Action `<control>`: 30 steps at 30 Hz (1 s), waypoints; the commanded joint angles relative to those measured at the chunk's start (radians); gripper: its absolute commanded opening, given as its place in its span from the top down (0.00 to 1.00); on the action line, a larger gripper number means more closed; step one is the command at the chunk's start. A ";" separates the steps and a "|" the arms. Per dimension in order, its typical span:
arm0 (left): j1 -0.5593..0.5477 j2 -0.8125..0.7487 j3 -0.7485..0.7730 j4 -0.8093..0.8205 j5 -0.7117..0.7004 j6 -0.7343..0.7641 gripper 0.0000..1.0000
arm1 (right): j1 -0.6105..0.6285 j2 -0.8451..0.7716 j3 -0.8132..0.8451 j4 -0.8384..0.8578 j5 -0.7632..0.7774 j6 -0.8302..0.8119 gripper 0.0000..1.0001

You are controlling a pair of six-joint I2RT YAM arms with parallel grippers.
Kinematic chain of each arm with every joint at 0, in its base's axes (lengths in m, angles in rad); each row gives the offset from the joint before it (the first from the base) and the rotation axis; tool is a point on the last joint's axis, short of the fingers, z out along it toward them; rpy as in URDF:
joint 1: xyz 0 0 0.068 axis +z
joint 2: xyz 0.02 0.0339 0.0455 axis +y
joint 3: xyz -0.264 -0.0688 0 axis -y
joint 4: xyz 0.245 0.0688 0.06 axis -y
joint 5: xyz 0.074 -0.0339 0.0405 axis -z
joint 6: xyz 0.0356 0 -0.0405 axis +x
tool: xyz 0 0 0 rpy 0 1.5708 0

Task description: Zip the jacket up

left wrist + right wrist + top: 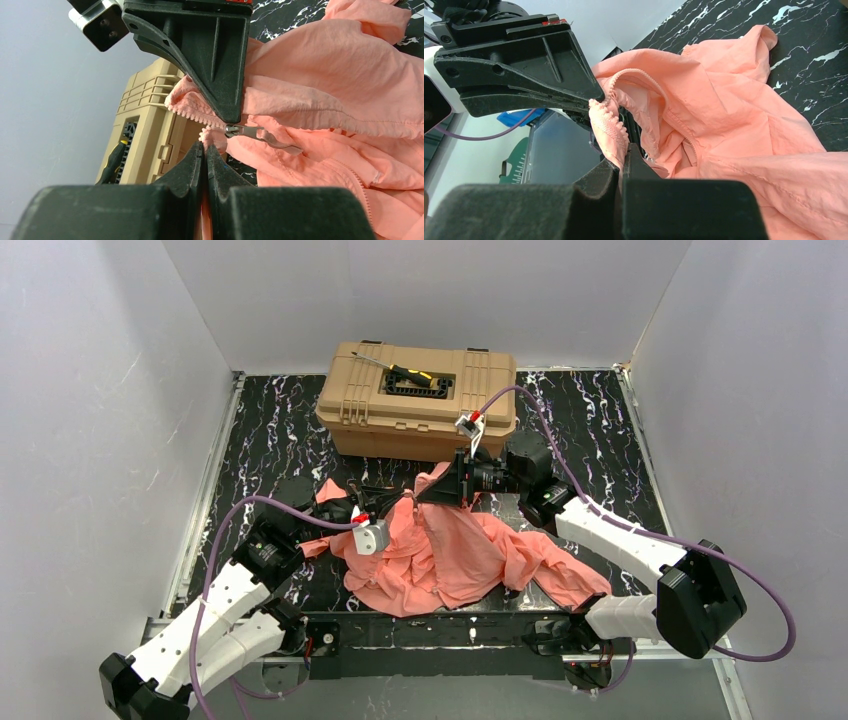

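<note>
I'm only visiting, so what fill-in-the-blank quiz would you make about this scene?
1. The left claw and right claw both grip the jacket, coloured ___.
2. The toolbox behind it is ___.
3. The table is black with ___ veins.
Missing words: pink; tan; white.

Robot lab — white-walled test enclosure

We're looking down on a black table veined with white marbling, pale panels rising around it. At the far side, in the middle, a tan toolbox sits flat. Nearer us the salmon-pink jacket lies crumpled across the front middle, its fabric trailing right along the near edge.
</note>
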State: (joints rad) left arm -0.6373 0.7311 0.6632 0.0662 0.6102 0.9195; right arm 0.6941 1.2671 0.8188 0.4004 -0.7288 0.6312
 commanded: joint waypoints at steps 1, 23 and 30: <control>0.001 -0.007 0.027 0.001 0.019 0.004 1.00 | 0.000 0.003 0.034 0.076 -0.009 0.013 0.99; 0.001 0.003 0.039 -0.026 0.023 0.030 1.00 | 0.001 -0.015 0.058 0.042 -0.054 -0.013 0.99; 0.001 0.008 0.048 -0.089 0.075 0.048 1.00 | 0.002 -0.014 0.062 0.042 -0.071 -0.015 0.99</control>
State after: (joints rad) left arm -0.6369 0.7383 0.6727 0.0380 0.6273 0.9516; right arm 0.6941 1.2671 0.8291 0.4110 -0.7738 0.6342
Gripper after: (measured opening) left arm 0.020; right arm 0.050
